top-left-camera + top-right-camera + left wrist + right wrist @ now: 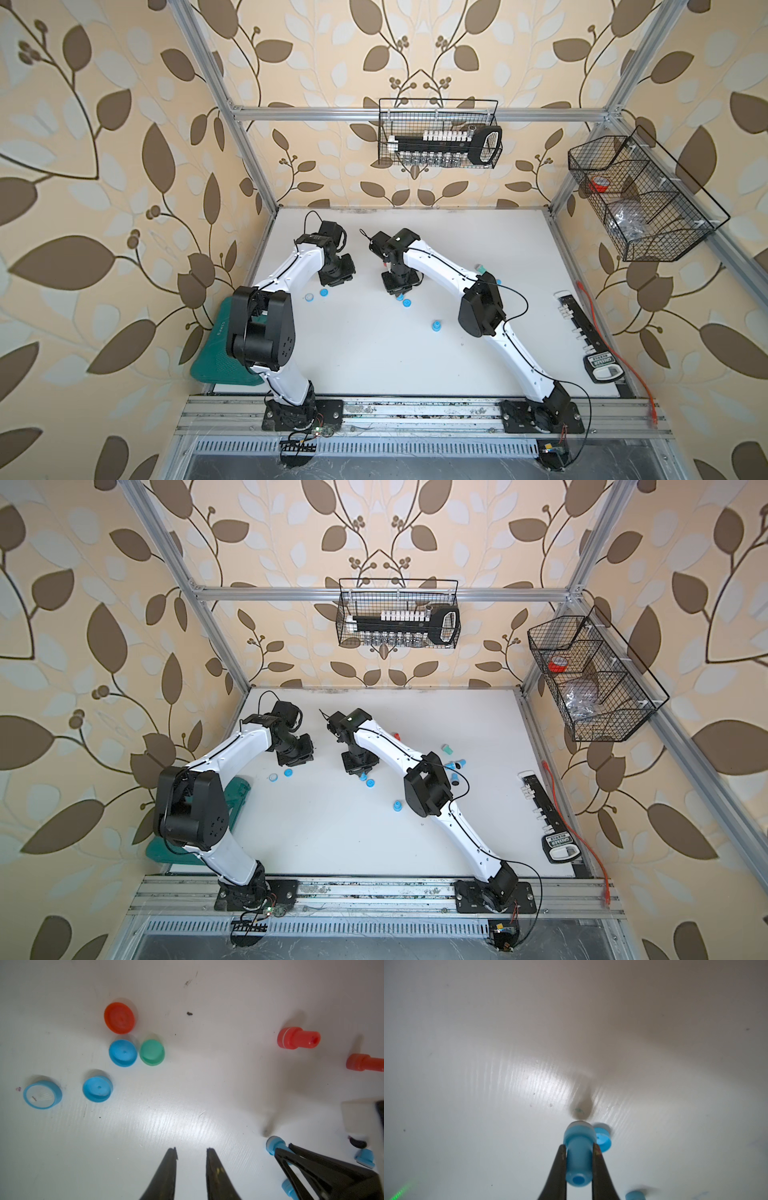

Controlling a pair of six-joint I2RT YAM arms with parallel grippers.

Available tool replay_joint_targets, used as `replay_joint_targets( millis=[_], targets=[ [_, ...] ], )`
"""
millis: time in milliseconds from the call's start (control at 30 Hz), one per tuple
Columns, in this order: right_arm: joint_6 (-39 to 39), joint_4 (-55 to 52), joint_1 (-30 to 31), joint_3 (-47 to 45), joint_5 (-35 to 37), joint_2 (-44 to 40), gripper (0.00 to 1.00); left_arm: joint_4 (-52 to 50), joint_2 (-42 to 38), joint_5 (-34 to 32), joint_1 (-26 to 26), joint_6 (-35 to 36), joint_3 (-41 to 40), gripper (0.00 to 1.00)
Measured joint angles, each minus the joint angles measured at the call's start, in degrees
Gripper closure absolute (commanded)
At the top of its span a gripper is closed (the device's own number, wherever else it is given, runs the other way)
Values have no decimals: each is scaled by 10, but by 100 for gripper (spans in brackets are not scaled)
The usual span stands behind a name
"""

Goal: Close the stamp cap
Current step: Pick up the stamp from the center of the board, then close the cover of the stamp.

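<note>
Right end effector [579, 1147] is clamping the stem of the blue stamp [578, 1132], holding it head-down over the counter [353, 353] near its middle; whether the head is touching the surface I cannot tell. The left end effector [191, 1150] is hanging closer to the left edge, its jaws drawn almost together and gripping nothing.

Two wire baskets are hanging around the counter. The right basket [665, 249], beyond the right edge, is divided into compartments. A red tape roll [598, 185] is lying in the far one and crumpled clear plastic [627, 220] is filling the middle one. The back basket [415, 112], above the back edge, is carrying a black-handled rack [436, 144] of white pieces, with a row of small clear vials [424, 160] beneath it.

A teal mat [208, 357] is overhanging the front left corner.

A blue cap [603, 1140] is sitting just beside the held stamp's head. In the left wrist view, an orange-red cap [119, 1018], a second blue cap [123, 1053] and a green cap [152, 1052] are lying bunched together. Two red stamps [297, 1038] are standing on their heads well apart from them.
</note>
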Motion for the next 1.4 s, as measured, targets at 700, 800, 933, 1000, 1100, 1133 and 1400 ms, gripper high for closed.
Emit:
replay_joint_targets(
  millis=[700, 800, 933, 1000, 1100, 1133, 1400],
  targets=[
    [1, 44, 0, -188, 15, -92, 100, 0, -18, 1, 0, 0, -17, 72],
    [4, 54, 0, -188, 15, -92, 100, 0, -18, 1, 0, 0, -17, 73],
    [7, 63, 0, -188, 15, -92, 100, 0, -18, 1, 0, 0, -17, 73],
    [7, 64, 0, -186, 15, -93, 100, 0, -19, 1, 0, 0, -19, 73],
    [8, 65, 0, -183, 15, -92, 100, -1, -19, 1, 0, 0, -19, 73],
    [9, 65, 0, -182, 15, -92, 100, -1, -19, 1, 0, 0, -19, 72],
    [11, 68, 0, -171, 15, -92, 100, -1, -19, 1, 0, 0, -19, 72]
  ],
)
